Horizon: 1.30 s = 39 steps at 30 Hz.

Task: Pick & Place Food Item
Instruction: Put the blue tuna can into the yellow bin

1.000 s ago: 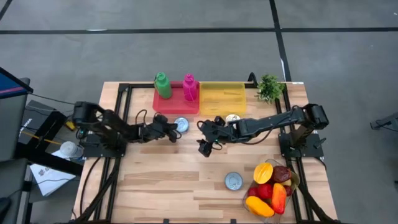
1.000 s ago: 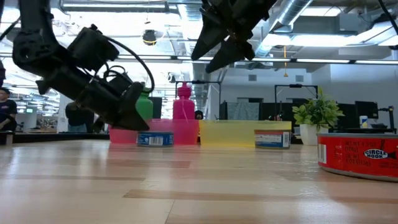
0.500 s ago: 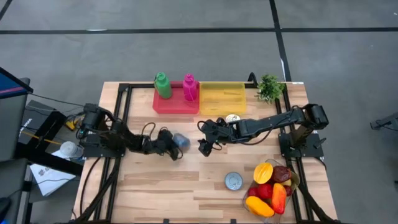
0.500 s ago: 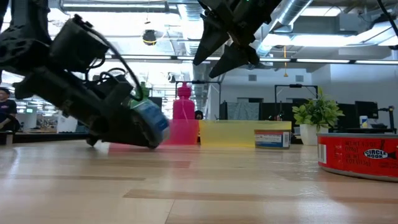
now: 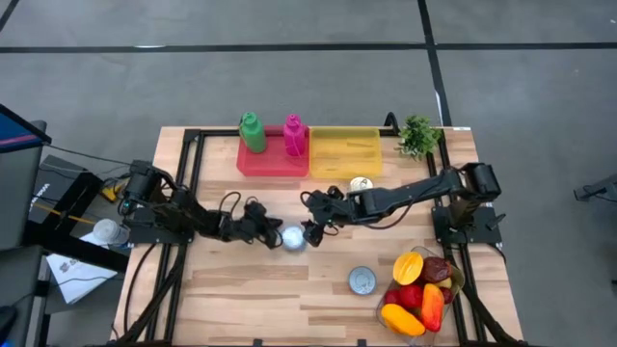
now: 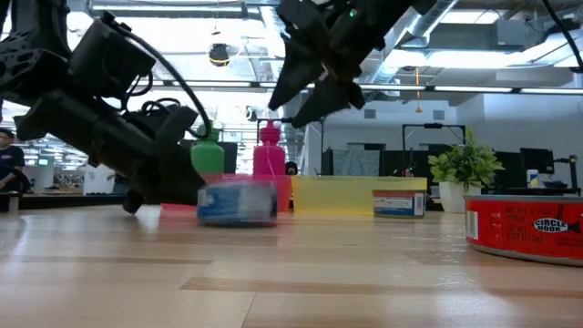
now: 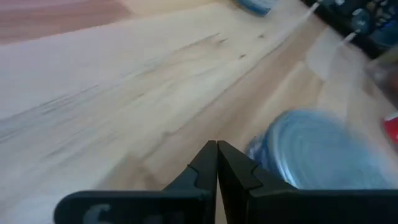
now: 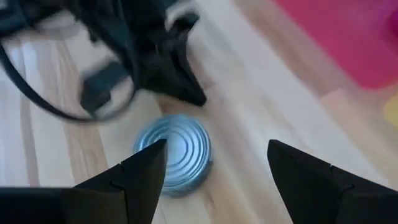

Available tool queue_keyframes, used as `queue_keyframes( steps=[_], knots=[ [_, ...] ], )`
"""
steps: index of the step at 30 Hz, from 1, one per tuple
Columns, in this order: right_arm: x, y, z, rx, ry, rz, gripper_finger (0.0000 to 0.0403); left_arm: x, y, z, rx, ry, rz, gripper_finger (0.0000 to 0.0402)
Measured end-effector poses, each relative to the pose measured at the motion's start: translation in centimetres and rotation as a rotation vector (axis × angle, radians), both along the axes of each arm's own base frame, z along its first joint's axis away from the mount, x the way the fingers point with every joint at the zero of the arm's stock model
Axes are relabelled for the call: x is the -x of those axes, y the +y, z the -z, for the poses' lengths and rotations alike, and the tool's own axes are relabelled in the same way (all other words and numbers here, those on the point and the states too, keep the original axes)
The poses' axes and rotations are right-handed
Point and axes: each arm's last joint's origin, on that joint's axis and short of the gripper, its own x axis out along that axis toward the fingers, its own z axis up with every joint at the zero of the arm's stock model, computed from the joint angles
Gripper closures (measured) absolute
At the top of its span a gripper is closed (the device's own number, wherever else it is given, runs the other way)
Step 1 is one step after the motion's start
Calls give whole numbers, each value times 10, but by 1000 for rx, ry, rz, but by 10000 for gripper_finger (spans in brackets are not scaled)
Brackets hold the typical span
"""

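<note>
blue can (image 5: 293, 238) sits mid-worktop, free, just beside clenched left hand (image 5: 271, 234). right hand (image 5: 310, 229) hovers above the can, fingers spread, grasping nothing.

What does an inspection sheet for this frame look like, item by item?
Surface: wooden table, bare at its front left.
Job's things: blue can mid-table; red tray, yellow tray at the back.
Clutter: green bottle, pink bottle, second can, red can, fruit bowl, plant.
Grippers: left gripper beside the blue can, jaws shut, holding nothing; right gripper above it, jaws open.
Cables: along the left arm.
Surroundings: grey floor; person far off.
</note>
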Motion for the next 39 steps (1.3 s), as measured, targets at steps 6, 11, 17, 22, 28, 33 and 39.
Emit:
queue_keyframes(
  steps=[6, 11, 17, 22, 28, 33, 39],
  knots=[
    [-3, 10, 8, -50, 26, -89, 131, -11, -3, -8, 10, -46, 0, 402],
    [-12, 24, 31, -35, 48, -149, 131, -12, -6, -10, 34, -47, 47, 402],
    [-22, 55, 70, 69, 75, -331, 131, 8, -11, -31, -18, 6, 86, 402],
    [-21, 51, 81, 173, 127, -245, 131, 18, -7, -39, -48, 70, 55, 402],
    [-12, 49, 53, 207, 105, -205, 131, 18, -9, -34, -12, 79, 47, 402],
    [3, 48, 30, 257, 138, -193, 131, 14, -12, -25, -4, 77, 50, 402],
    [17, 42, 23, 269, 305, -124, 129, 4, -15, -23, 32, -29, 55, 402]
  ],
)
